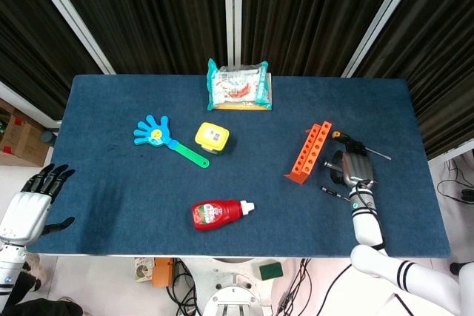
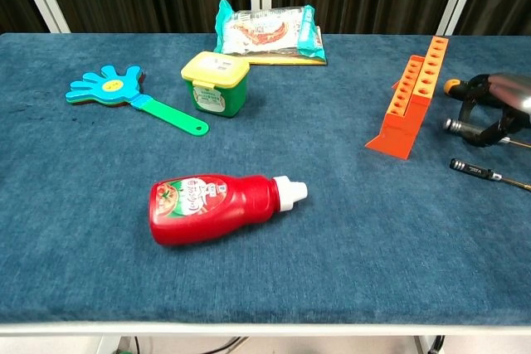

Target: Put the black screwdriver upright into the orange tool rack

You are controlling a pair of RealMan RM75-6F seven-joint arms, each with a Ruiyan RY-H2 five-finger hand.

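Observation:
The orange tool rack (image 1: pixel 309 152) (image 2: pixel 412 93) lies right of the table's centre. Just right of it a black screwdriver (image 1: pixel 328 163) (image 2: pixel 455 126) lies flat on the cloth. My right hand (image 1: pixel 354 169) (image 2: pixel 495 104) is over its handle, dark fingers (image 2: pixel 465 105) curled down on both sides and pinching it. A smaller black screwdriver (image 1: pixel 331 192) (image 2: pixel 474 169) lies nearer the front edge. An orange-capped one (image 1: pixel 339 136) (image 2: pixel 452 86) lies behind the hand. My left hand (image 1: pixel 29 209) hangs off the front left corner, fingers spread and holding nothing.
A red ketchup bottle (image 1: pixel 220 214) (image 2: pixel 220 207) lies front centre. A yellow-lidded tub (image 1: pixel 212 137) (image 2: pixel 216 82), a blue hand clapper (image 1: pixel 159 135) (image 2: pixel 116 89) and a snack packet (image 1: pixel 238 85) (image 2: pixel 267 32) sit further back on the blue table (image 1: pixel 118 183).

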